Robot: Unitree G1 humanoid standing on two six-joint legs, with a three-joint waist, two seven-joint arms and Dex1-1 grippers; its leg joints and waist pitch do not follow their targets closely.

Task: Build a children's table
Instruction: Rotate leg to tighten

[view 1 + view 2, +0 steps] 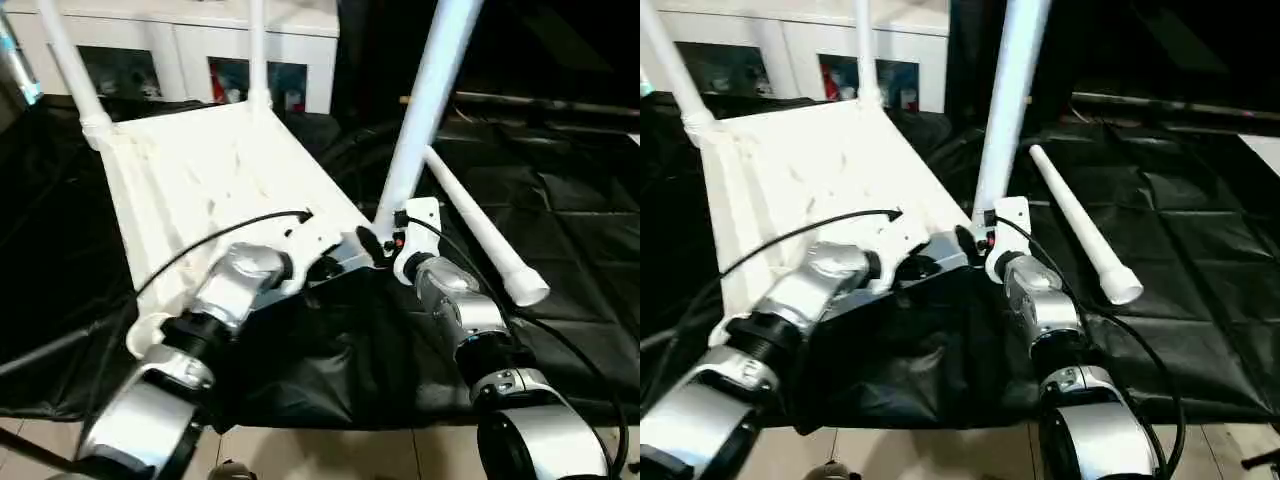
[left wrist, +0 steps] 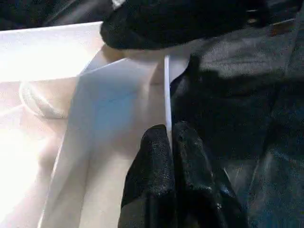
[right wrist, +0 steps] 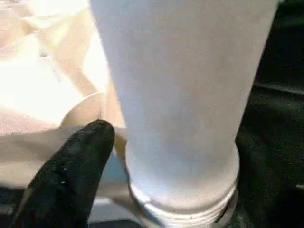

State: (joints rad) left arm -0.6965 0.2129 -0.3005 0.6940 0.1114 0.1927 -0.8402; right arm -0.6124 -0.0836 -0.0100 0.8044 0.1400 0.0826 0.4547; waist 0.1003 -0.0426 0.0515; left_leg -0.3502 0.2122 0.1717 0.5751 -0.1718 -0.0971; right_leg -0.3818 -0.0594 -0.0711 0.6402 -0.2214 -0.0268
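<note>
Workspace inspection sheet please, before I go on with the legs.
Surface: black-draped work table.
Job's things: tabletop lies underside up; three legs stand in corner sockets, the near-right leg among them; the fourth leg lies loose on the drape.
Clutter: nothing seen.
Grippers: left gripper shut on the tabletop's thin edge; right gripper beside the near-right leg's base.
Cables: black cable along the left forearm.
Surroundings: white cabinet behind.

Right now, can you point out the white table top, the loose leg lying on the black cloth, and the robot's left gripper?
table top [image 1: 190,180], left eye view, ribbed underside.
loose leg [image 1: 480,235], left eye view, mid-shaft.
left gripper [image 2: 170,142], left wrist view, between fingertips.
</note>
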